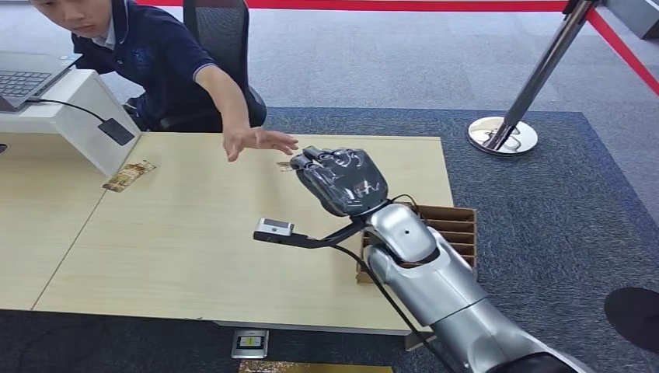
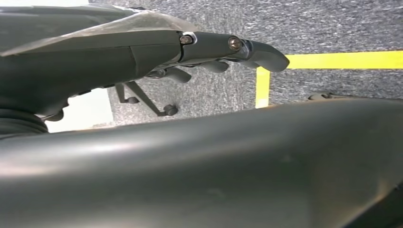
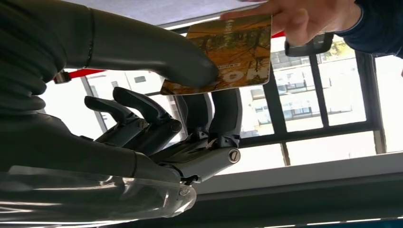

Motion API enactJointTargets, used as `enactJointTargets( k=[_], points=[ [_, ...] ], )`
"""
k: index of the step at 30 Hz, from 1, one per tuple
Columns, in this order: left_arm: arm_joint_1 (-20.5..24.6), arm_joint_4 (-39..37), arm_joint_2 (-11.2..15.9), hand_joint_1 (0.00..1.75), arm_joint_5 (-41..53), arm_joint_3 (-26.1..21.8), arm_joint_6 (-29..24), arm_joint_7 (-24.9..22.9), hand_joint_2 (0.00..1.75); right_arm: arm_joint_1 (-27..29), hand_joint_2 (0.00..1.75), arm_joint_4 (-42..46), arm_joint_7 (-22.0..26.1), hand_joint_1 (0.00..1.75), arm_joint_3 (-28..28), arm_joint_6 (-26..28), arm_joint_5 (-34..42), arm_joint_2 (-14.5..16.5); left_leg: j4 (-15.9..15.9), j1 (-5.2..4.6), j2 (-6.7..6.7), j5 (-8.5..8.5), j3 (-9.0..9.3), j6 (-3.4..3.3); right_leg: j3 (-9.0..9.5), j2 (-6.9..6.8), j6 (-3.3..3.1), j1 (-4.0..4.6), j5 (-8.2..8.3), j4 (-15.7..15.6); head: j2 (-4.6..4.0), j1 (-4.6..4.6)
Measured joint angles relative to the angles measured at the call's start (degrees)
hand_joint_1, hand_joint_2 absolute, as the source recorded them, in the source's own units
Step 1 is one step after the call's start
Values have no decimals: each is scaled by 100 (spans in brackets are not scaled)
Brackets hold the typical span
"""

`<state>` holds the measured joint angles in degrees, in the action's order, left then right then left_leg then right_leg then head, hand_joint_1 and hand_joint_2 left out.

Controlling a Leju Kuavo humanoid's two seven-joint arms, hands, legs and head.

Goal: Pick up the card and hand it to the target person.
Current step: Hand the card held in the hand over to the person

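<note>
1. A second brown patterned card [image 1: 129, 176] lies flat near the left edge of the pale wooden table [image 1: 194, 256], beside a white laptop stand [image 1: 78, 109].
2. The left hand [image 2: 228, 52] hangs over grey carpet, fingers loosely extended, holding nothing.
3. A person in a dark blue shirt [image 1: 148, 54] reaches an open hand [image 1: 260, 141] over the table.
4. The person's fingers [image 3: 285, 19] are close to the far edge of the orange, tree-printed card [image 3: 228, 50].
5. The right hand [image 1: 339, 179] pinches that card between thumb and fingers, above the table.
</note>
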<state>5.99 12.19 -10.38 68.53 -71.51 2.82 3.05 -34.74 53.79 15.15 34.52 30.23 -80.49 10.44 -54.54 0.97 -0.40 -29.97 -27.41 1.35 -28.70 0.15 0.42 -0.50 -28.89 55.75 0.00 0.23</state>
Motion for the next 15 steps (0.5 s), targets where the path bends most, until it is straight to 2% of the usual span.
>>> enactJointTargets(
  k=[6,15],
  points=[
    [-3,-4,0,0,91,20,-32,-31,0,-225,175,-870,-19,175,42,563,-80,241,0,0,-1,-1,-1,0,0,0,0,0,0,-2,-1,0],
    [-2,-6,0,0,123,30,-42,-54,0,-267,175,-1590,-8,175,80,607,-144,547,0,0,-1,0,-1,0,-2,0,0,0,0,-2,-2,0]
  ],
)
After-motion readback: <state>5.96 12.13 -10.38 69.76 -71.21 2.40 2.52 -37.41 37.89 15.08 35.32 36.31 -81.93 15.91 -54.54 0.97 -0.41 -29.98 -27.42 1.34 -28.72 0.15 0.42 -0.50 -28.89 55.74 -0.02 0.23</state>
